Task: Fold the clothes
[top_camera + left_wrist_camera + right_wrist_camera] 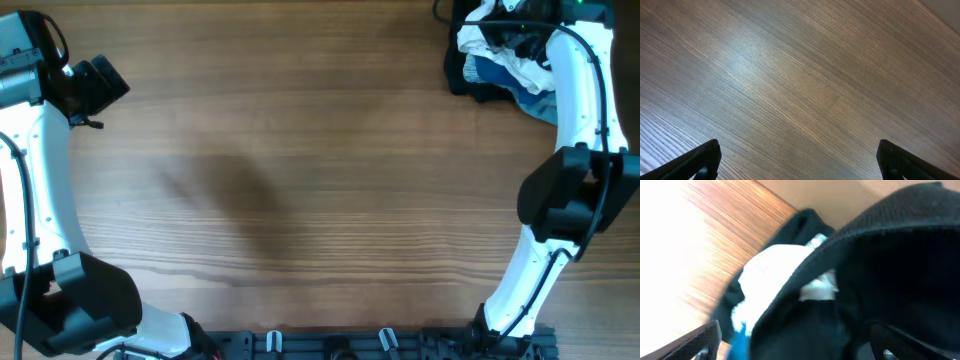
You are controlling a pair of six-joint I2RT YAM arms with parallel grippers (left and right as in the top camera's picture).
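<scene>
The black garment (468, 78) lies crumpled in a pile at the table's far right corner. Close up in the right wrist view it is dark fabric (890, 255) with a small white tag. My right gripper (795, 345) is open, its fingers spread wide with the black fabric between and under them. In the overhead view the right arm reaches over the pile and its fingertips are hard to make out. My left gripper (100, 85) is at the far left, open and empty (800, 160) above bare wood.
A white garment (482, 38) and a light blue garment (505, 72) lie bunched in the same pile; both show in the right wrist view, the white one (775, 275) and the blue one (740, 335). The wooden table (300, 180) spreads between the arms.
</scene>
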